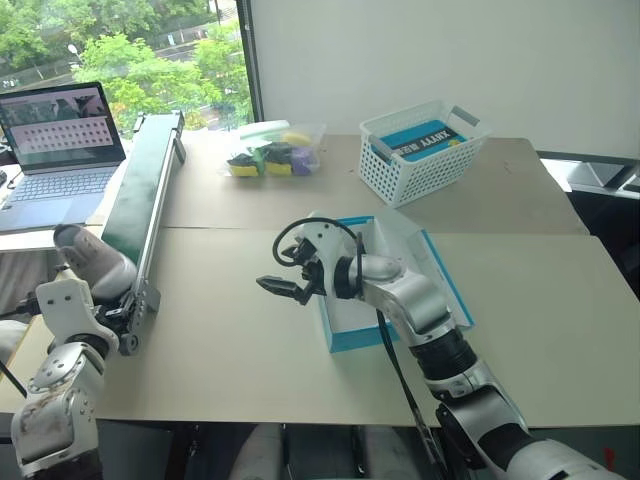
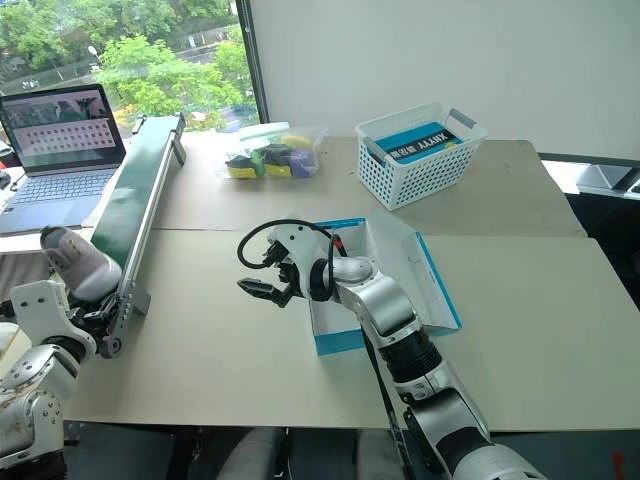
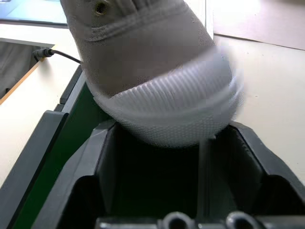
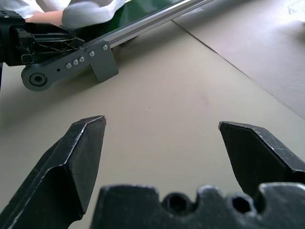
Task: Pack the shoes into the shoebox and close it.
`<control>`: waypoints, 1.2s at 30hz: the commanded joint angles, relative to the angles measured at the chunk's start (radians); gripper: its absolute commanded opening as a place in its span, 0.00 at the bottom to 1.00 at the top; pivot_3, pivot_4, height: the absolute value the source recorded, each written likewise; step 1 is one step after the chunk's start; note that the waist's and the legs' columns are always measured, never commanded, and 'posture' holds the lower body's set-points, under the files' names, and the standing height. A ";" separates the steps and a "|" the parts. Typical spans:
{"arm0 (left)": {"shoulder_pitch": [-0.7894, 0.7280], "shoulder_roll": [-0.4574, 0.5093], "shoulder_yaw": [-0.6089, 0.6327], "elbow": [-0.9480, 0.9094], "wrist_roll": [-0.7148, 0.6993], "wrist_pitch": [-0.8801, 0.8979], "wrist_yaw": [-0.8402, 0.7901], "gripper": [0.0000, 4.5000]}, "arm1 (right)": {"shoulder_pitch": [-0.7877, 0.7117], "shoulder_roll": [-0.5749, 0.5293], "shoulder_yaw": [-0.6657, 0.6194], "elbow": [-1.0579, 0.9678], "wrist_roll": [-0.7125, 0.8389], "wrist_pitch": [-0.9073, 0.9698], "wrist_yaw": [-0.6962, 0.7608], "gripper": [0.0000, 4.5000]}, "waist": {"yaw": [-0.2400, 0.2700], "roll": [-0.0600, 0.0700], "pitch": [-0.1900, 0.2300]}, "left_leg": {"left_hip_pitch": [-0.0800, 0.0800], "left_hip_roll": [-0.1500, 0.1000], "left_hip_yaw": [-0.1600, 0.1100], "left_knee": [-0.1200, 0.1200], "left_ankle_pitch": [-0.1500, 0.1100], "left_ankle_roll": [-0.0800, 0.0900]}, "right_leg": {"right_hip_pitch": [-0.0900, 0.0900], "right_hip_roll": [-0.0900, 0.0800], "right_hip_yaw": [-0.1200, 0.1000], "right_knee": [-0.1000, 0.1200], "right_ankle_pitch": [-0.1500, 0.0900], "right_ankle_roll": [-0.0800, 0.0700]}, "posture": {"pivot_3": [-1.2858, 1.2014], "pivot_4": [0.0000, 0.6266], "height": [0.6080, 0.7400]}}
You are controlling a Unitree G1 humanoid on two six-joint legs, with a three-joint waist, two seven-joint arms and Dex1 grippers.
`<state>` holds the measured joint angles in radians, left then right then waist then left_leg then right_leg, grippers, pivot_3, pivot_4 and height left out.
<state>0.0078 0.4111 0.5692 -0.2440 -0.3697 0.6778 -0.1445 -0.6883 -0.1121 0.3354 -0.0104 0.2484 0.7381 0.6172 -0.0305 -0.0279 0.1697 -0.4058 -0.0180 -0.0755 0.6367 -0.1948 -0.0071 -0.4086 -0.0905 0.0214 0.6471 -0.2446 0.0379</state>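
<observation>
One shoe [image 1: 92,258] is seen at the near end of the green conveyor belt [image 1: 143,190], at the left edge of the surface [image 1: 230,350], with its toe cap turned toward the left gripper [image 3: 167,143]. In the left wrist view the pale ribbed toe is framed between the black jaws, which stand half-wide around it; whether the toe is actually pinched cannot be told. The belt end appears to be where shoes are taken from, which would explain why the left arm is held there.

The shoebox [image 1: 395,290] lies open near the middle of the surface, its white inside largely hidden by the right arm. The right gripper [image 1: 285,287] is held above the bare surface just left of the box, jaws spread wide and empty, judged to be waiting to receive the shoe.

Further back, a white lattice basket [image 1: 420,150] holds a blue packet whose white print is seen upside down and cannot be read with certainty. A laptop [image 1: 55,150] and a clear bag of coloured items [image 1: 272,152] are also present.
</observation>
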 commanded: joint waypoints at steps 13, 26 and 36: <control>-0.007 0.004 -0.023 -0.017 0.043 -0.037 0.033 0.09 | 0.005 0.003 -0.009 -0.031 -0.004 -0.028 -0.009 1.00 | -0.005 0.000 0.000 | 0.000 0.000 0.000 -0.001 0.000 0.000 | -0.001 0.000 0.000 0.000 0.000 0.000 | 0.52 0.24 0.88; 0.131 0.081 -0.173 -0.404 0.221 0.104 0.098 0.60 | 0.013 0.002 -0.001 -0.041 -0.006 -0.016 -0.004 1.00 | -0.008 0.000 0.000 | -0.002 0.000 0.001 -0.003 0.000 0.000 | -0.004 0.000 0.002 -0.001 0.000 0.000 | 0.52 0.24 0.88; 0.229 0.343 -0.244 -0.390 0.397 0.224 0.028 0.99 | 0.010 0.018 0.007 -0.023 -0.005 -0.022 0.002 1.00 | -0.013 0.000 0.000 | -0.002 0.000 0.004 -0.006 0.000 0.000 | -0.008 0.002 0.005 0.001 0.000 -0.001 | 0.52 0.24 0.88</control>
<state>0.2341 0.7340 0.3273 -0.6483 -0.0245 0.8979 -0.1127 -0.6647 -0.1052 0.3449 -0.0110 0.2390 0.7371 0.6107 -0.0438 -0.0282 0.1698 -0.4079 -0.0176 -0.0710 0.6303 -0.1944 -0.0075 -0.4176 -0.0891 0.0272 0.6477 -0.2451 0.0373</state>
